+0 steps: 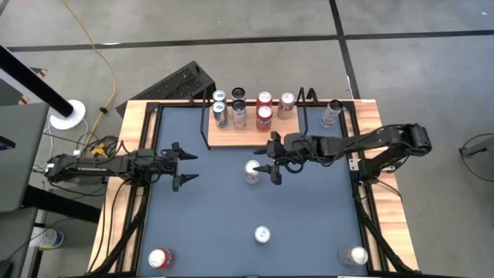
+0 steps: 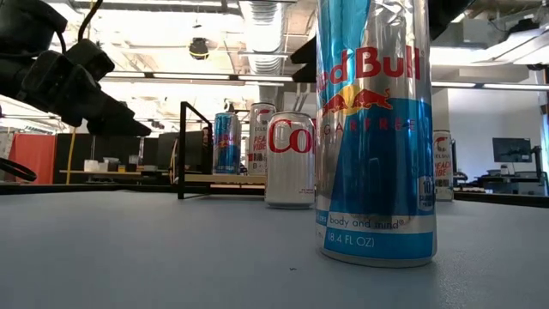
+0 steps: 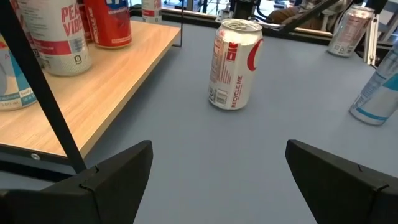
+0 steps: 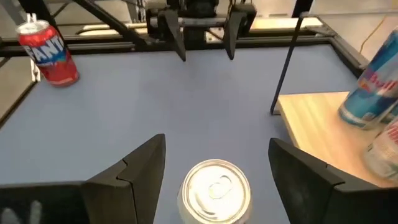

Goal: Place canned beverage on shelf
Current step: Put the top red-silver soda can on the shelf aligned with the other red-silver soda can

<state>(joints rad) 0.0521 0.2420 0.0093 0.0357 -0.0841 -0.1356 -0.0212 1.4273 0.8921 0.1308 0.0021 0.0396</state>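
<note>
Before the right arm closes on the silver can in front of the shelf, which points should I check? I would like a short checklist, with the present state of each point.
1. Right gripper open: ok, its fingers stand apart.
2. Silver can between those fingers: ok, the right wrist view shows the can top centred in the gap.
3. Can upright: ok, it stands on the blue table.
4. Fingers low enough on the can body: cannot tell.
5. Free place on the shelf: ok, the front strip of the board is bare; the cans stand at its back.
6. Left gripper out of the way: ok, open and apart from the can.
</note>
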